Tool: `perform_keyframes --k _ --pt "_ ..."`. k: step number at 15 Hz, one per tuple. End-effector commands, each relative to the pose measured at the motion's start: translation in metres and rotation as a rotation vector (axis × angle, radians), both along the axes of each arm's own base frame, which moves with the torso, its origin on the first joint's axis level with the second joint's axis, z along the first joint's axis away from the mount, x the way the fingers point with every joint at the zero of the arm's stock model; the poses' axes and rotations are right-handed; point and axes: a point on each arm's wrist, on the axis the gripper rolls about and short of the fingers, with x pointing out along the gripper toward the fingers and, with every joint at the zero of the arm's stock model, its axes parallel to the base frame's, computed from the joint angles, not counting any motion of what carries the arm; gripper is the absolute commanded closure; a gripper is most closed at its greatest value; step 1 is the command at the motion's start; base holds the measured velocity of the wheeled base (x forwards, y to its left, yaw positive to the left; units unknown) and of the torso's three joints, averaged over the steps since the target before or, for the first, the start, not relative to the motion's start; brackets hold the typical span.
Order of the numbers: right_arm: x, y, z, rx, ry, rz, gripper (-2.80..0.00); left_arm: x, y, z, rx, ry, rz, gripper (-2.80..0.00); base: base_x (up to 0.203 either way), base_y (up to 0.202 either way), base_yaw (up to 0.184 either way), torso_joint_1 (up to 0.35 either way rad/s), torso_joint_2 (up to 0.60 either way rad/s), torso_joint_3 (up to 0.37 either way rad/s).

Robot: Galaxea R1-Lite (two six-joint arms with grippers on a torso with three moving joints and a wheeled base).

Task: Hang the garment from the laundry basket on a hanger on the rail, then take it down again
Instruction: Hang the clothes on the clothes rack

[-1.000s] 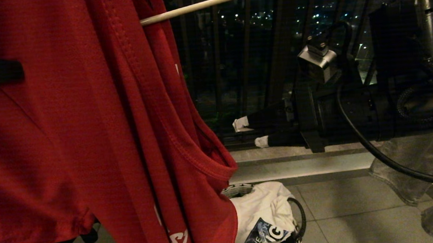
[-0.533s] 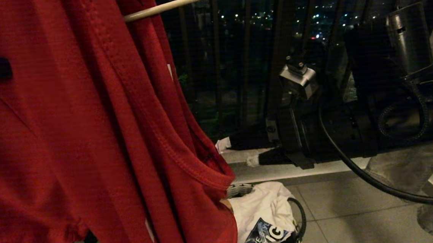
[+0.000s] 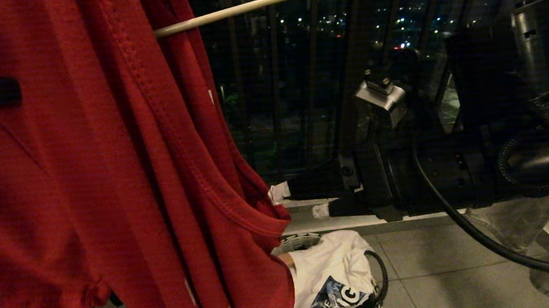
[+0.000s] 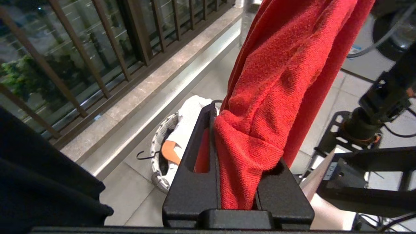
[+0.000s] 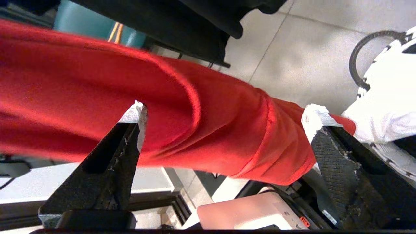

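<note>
While the left tool (image 4: 237, 182) pinches it, the red garment (image 3: 112, 184) hangs bunched, right tool (image 5: 224, 112) wide.

One red T-shirt (image 3: 112, 184) is hanging on one cream wire hanger (image 3: 264, 1). One round basket (image 3: 377, 282) is sitting on the floor, holding one white T-shirt (image 3: 331, 271). Two tools are showing: the left tool (image 4: 234, 182) and the right tool (image 3: 302, 201).

right gripper (image 5: 224, 113) gapes wide before the red garment (image 5: 97, 107).
</note>
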Motion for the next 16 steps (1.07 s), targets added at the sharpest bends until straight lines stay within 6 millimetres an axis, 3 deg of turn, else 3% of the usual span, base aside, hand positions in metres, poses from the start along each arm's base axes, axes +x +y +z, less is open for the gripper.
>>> perform_keyframes --k 1,4,10,16 --pt "-0.011 -0.001 0.004 0.013 -0.008 0.028 -2.80 0.003 -0.001 -0.001 0.006 0.006 -0.003 0.00 0.000 0.000 0.000 0.000 0.00 0.000" --pt "-0.019 0.016 -0.008 -0.021 0.020 0.084 -2.80 0.005 -0.002 0.001 0.027 -0.025 0.002 0.00 0.000 0.000 0.000 0.000 0.00 0.000" --pt "-0.003 0.036 -0.034 -0.085 0.075 0.076 -2.80 -0.001 0.001 0.009 0.017 -0.061 0.011 0.00 0.000 0.000 0.000 0.000 0.00 0.000" --pt "0.001 0.034 -0.028 -0.106 0.017 -0.041 -2.80 -0.004 0.002 0.008 0.017 -0.067 0.013 0.00 0.000 0.000 0.000 0.000 0.00 0.000"
